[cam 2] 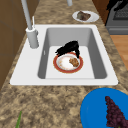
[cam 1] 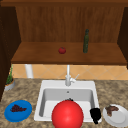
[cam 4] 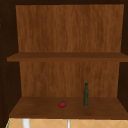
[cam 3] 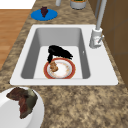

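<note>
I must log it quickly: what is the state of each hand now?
Left hand: over the red plate in the sink; cannot be told.
Right hand: beside the plate; cannot be told.

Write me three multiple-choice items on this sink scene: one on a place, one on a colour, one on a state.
1. Where does the red-rimmed plate lie?
A. on the shelf
B. in the sink basin
C. on the counter by the plant

2. What colour is the plate under the grapes?
A. blue
B. white
C. yellow

3. How does the green bottle stand on the shelf?
A. on its side
B. upside down
C. upright

Answers:
1. B: the side views show the red-rimmed plate on the floor of the sink, with the left hand at its far edge.
2. A: the grapes lie on a blue plate left of the sink.
3. C: the green bottle stands with its neck up on the shelf.
</note>
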`<state>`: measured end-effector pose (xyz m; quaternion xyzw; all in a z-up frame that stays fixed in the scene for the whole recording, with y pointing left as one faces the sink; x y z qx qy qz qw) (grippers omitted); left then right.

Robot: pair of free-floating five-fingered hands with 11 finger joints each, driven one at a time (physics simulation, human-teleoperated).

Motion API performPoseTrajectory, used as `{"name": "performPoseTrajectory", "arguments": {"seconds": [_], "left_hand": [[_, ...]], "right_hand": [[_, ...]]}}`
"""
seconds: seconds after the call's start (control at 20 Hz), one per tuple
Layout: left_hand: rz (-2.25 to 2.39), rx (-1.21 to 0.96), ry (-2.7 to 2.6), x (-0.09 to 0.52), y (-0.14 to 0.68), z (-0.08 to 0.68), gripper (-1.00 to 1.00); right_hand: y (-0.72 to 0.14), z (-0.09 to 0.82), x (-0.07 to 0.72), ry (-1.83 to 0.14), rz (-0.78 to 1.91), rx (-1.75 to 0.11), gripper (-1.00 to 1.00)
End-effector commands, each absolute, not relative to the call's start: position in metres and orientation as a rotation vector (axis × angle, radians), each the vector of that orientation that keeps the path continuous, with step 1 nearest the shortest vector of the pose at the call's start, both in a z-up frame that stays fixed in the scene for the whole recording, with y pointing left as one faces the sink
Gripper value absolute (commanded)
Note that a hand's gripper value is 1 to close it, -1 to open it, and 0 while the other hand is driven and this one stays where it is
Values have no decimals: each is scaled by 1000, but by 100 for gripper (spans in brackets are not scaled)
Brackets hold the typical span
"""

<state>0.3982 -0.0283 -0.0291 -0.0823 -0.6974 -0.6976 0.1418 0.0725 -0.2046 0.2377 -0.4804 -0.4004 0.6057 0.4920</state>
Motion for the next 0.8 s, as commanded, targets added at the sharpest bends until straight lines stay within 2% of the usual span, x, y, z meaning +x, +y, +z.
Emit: {"name": "performPoseTrajectory", "arguments": {"seconds": [0.0,0.4,0.75], "left_hand": [[-1981,-272,-1980,393,-32,-52,-100],[-1955,-272,-1993,397,-26,-91,-100],[-1935,-366,-1928,400,-32,-104,-100]], "right_hand": [[-205,238,73,-972,1470,-1166,0],[-205,238,73,-972,1470,-1166,0],[-205,238,73,-972,1470,-1166,0]]}}
